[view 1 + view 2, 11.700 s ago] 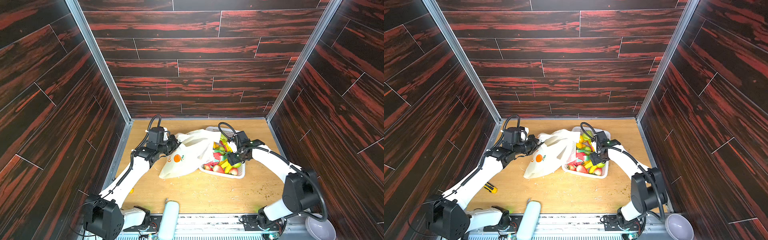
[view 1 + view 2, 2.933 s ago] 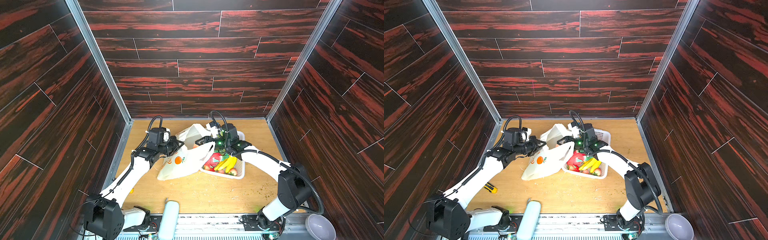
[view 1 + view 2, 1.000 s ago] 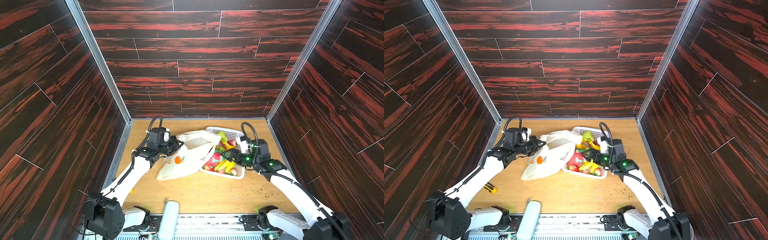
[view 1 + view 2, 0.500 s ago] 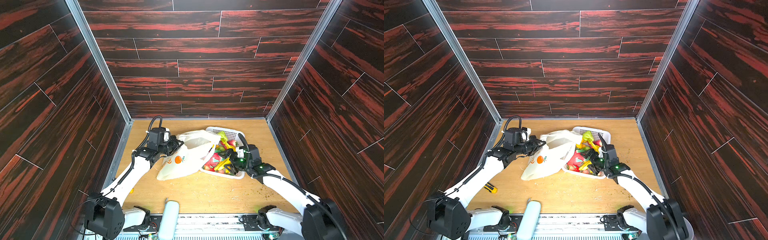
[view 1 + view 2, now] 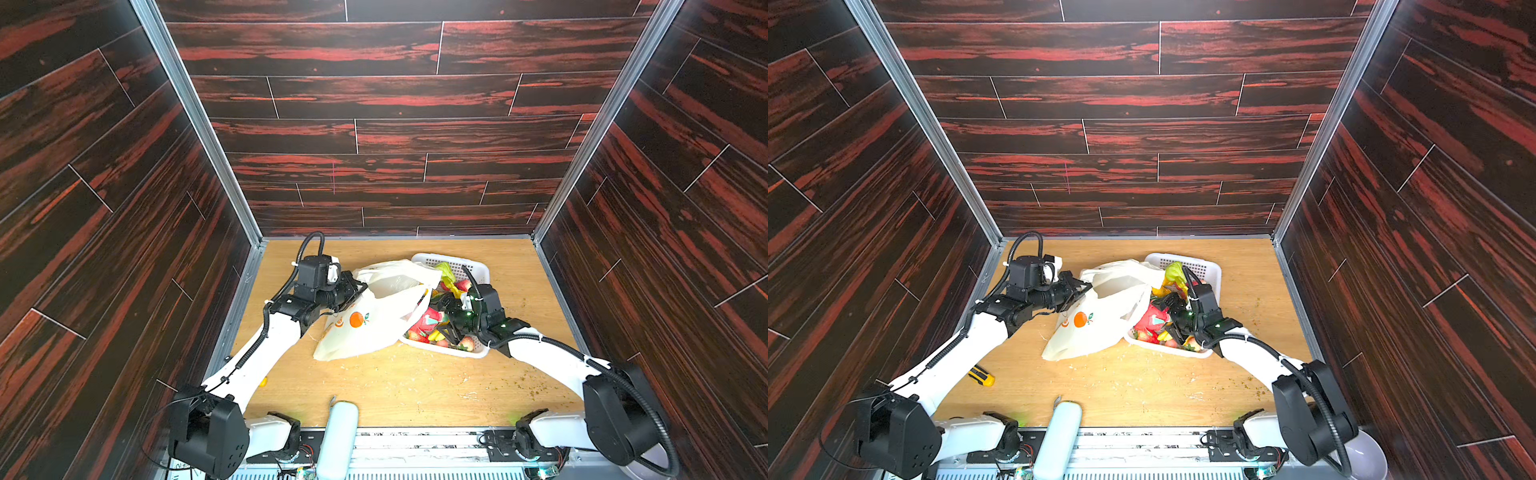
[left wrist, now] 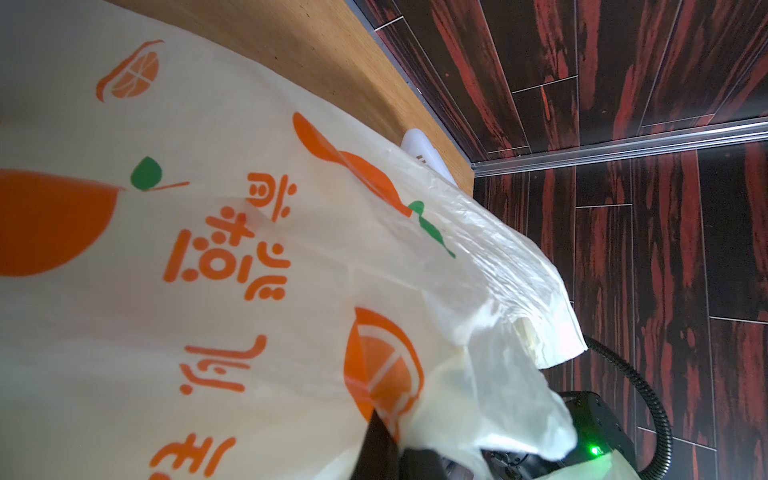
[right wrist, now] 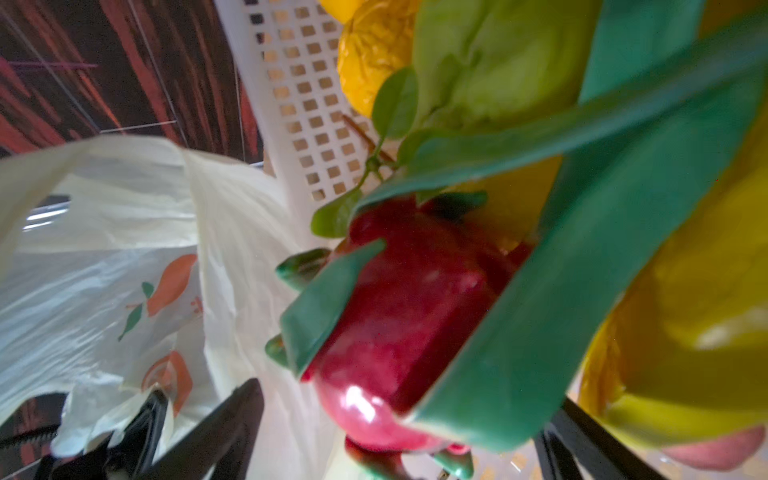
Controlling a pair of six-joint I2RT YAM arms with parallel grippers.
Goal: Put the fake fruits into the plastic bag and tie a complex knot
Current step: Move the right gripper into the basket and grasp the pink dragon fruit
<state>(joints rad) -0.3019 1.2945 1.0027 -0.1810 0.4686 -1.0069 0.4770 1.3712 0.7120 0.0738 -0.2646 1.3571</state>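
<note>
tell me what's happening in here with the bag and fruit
The left hand is shut on the rim of the plastic bag, holding its mouth open beside the white basket. The right hand is open, down in the basket with the dragon fruit between its jaws, not yet gripped.

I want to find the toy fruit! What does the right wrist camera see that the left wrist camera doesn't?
Only the right wrist camera shows fruit: a red dragon fruit up close, with yellow fruit nearby. Only the left wrist camera shows the wooden table and a green light on the right arm. Both show the plastic bag with its orange fruit pictures.
</note>
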